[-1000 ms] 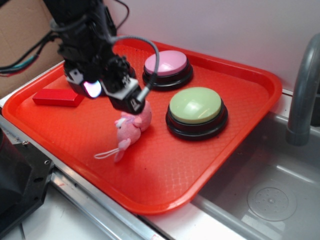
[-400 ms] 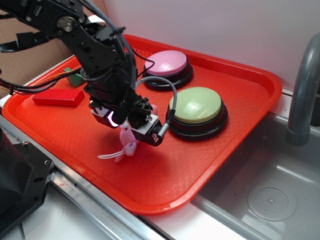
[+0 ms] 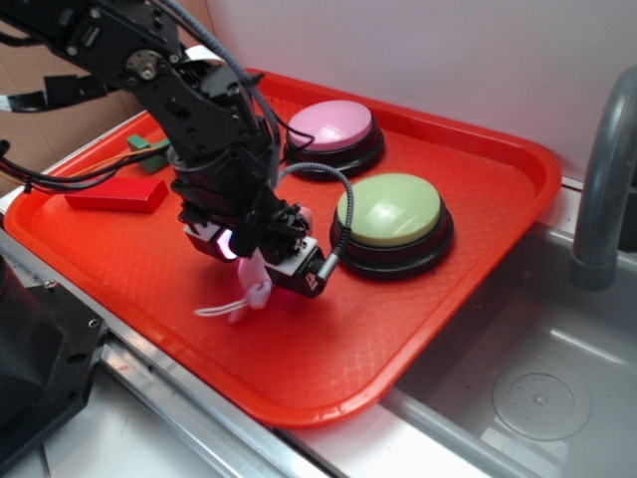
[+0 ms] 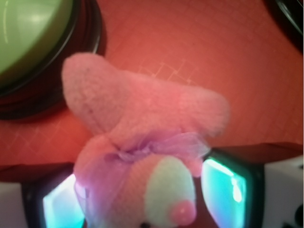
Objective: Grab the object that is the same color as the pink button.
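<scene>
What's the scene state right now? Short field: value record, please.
surface: red tray
target: pink plush toy, between the finger pads, resting on the tray
gripper: lowered over the toy, pads on both sides; closure unclear
pink button: far side of tray, untouched
green button: beside the toy
red block: left part of tray
green block: left rear of tray

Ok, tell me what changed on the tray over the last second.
The gripper came down from above the red block side and now sits over the pink plush toy, its fingers on either side of the toy; whether they have closed on it is unclear. A green block is now uncovered behind the arm. The pink button, green button and red block stayed put.
</scene>
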